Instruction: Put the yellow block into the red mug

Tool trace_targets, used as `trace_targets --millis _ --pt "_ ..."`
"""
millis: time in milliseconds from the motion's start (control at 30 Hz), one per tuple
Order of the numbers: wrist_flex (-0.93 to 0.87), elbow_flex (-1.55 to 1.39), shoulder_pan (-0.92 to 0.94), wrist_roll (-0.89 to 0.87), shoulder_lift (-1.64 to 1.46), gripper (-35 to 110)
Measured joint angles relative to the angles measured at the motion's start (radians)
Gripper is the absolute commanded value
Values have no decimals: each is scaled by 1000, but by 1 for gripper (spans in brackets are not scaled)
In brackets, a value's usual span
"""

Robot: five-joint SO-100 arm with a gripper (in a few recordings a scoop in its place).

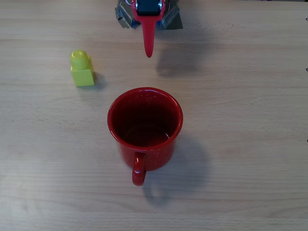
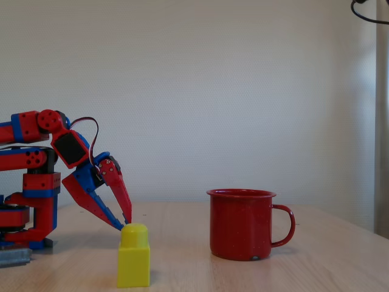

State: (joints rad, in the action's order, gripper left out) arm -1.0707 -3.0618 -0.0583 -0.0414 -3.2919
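Observation:
The yellow block [image 1: 82, 70] stands upright on the wooden table, stud up, left of and a little beyond the red mug [image 1: 144, 125] in the overhead view. The mug sits upright and empty, handle toward the bottom of that view. My gripper [image 1: 149, 52] hangs near the top edge, its red fingers [image 1: 148, 33] pointing at the mug, apart from both things. In the fixed view the gripper [image 2: 126, 223] slants down just over the table behind the block [image 2: 134, 255], its fingertips together and holding nothing. The mug [image 2: 240, 222] is off to the right.
The arm's base [image 2: 27, 207] sits at the left of the fixed view, on a clamp plate [image 1: 168, 20] at the top of the overhead view. Bare wooden table [image 1: 250, 144] surrounds the mug and the block.

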Motion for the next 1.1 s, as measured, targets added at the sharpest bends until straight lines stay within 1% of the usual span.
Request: trace_targets --millis 700,1100 --pt "-6 0 0 0 0 0" --pt "-6 2 0 -35 0 0"
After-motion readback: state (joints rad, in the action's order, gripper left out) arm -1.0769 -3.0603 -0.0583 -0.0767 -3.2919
